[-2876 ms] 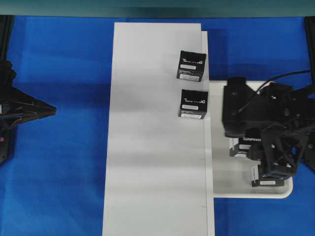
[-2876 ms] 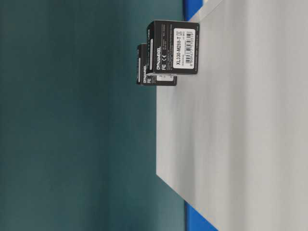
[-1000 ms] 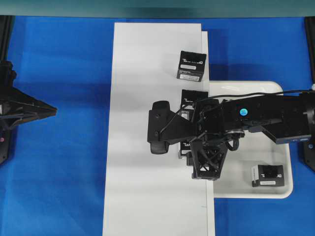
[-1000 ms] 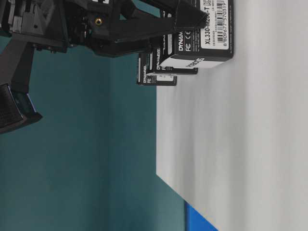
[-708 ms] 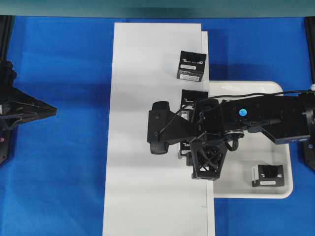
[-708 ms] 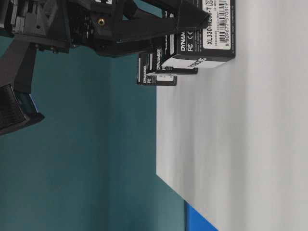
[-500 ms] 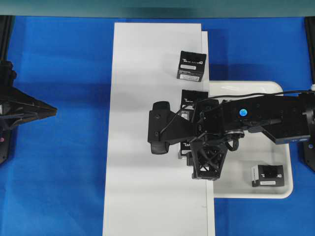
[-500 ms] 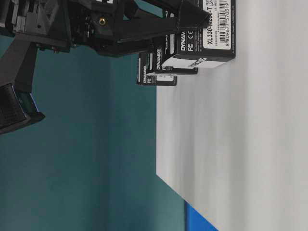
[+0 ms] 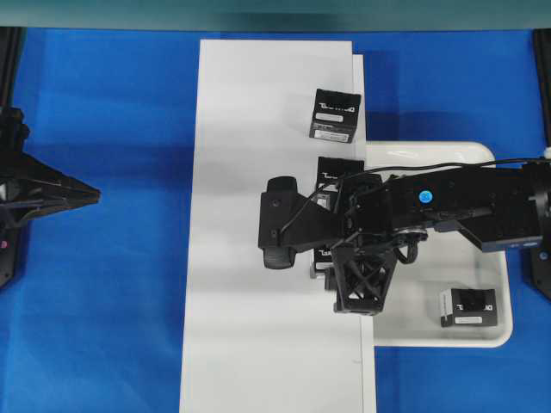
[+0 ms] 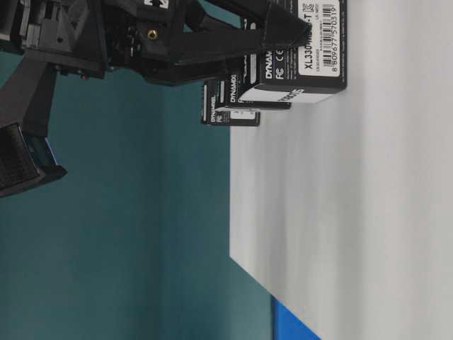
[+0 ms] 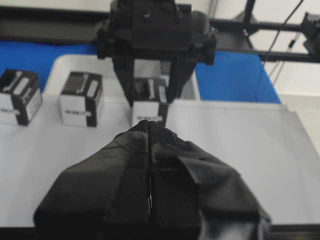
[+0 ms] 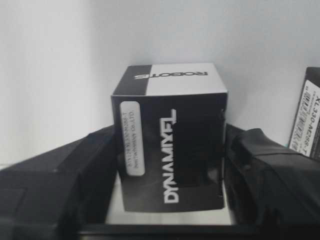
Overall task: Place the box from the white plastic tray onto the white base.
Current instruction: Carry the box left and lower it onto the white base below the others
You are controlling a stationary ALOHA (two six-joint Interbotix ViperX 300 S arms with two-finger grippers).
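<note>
Progress: two boxes (image 9: 336, 114) stand on the base (image 9: 258, 258), and the third box (image 12: 170, 140) sits down beside them, flat on the board.
Left to do: one box (image 9: 469, 307) waits in the tray (image 9: 508, 331).
Right gripper (image 12: 170, 165): jaws astride the third box, just spread off its sides, it seems.
Left gripper (image 11: 149, 131): pressed together, empty, well apart.

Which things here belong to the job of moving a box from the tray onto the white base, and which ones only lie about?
Job:
- box between the right gripper fingers
- white plastic tray
- white base

Lying about:
- two boxes already on the base
- black box left in the tray
- left gripper, parked
- blue table
</note>
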